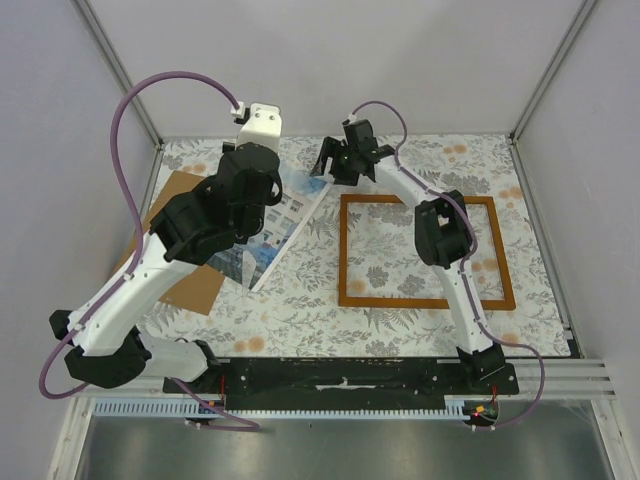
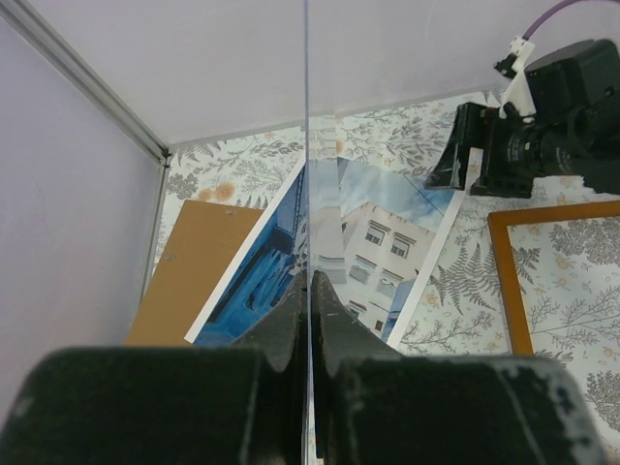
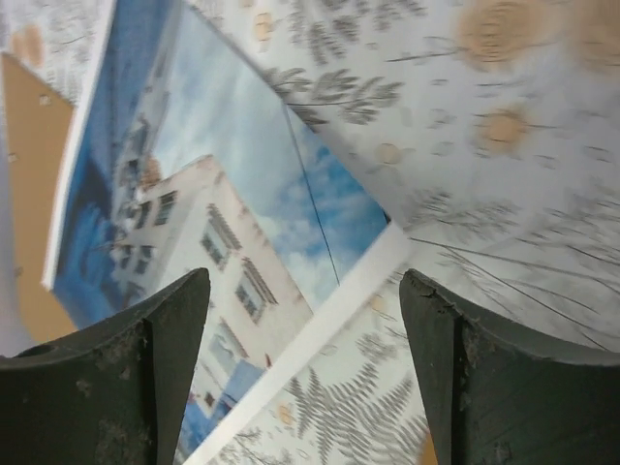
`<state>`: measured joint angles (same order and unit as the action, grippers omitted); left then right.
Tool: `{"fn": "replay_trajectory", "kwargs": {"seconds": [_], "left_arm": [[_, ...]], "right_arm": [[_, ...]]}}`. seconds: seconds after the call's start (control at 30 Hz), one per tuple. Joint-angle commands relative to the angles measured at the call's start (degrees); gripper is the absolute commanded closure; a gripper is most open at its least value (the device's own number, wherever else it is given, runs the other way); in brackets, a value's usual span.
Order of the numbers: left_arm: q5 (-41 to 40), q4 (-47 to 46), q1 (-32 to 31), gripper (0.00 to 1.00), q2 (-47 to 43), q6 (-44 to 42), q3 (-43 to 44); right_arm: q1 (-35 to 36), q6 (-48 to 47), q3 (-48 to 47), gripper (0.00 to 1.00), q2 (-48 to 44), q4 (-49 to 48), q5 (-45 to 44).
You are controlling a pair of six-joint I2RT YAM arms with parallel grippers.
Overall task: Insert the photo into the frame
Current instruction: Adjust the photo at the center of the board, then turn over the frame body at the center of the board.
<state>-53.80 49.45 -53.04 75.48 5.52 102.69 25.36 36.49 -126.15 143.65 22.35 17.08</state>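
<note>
Empty frame (image 1: 420, 301) on table's (image 1: 300, 310) right half; photo (image 1: 290, 215) lying outside it, toward the left: placing not yet done. Your left claw (image 2: 310, 291) clamps a thin clear sheet (image 2: 306, 116); right claw (image 3: 305, 281), jaws apart, hovers over photo's far corner.

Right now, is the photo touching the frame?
Apart. The top view shows a strip of bare patterned tablecloth between the photo and the left rail of the frame.

— From high at the near edge, we look down on the whole table (image 1: 300, 300).
— Our wrist cameras sit close, both facing the photo (image 2: 387, 242) (image 3: 213, 194), which we share with the top view.
</note>
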Motion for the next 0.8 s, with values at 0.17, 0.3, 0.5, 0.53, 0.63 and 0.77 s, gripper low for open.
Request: {"fn": "replay_trajectory", "kwargs": {"seconds": [0.17, 0.3, 0.5, 0.53, 0.63, 0.77], "left_arm": [[0.71, -2.96, 0.39, 0.98, -1.74, 1.77, -1.27], [1.24, -2.96, 0.39, 0.98, -2.44, 2.83, -2.32], [2.38, -3.04, 0.48, 0.98, -2.88, 3.53, -2.32], [2.47, -3.13, 0.48, 0.98, -2.97, 3.36, -2.24], [2.47, -3.39, 0.48, 0.98, -2.89, 2.83, -1.97], [2.74, -3.57, 0.48, 0.98, -2.62, 2.22, -1.53]], "right_arm": [[-1.37, -6.08, 0.45, 0.11, -15.15, 21.66, -26.38], [0.73, -5.29, 16.77, 0.14, -25.06, 22.21, -29.19], [6.44, -0.64, 35.78, 0.27, -34.40, 21.16, -30.52], [7.67, -0.20, 36.93, 0.27, -34.75, 21.07, -30.88], [11.27, 1.38, 38.78, 0.27, -34.32, 21.24, -31.41], [14.00, 3.15, 40.63, 0.27, -33.70, 20.11, -31.23]]}}
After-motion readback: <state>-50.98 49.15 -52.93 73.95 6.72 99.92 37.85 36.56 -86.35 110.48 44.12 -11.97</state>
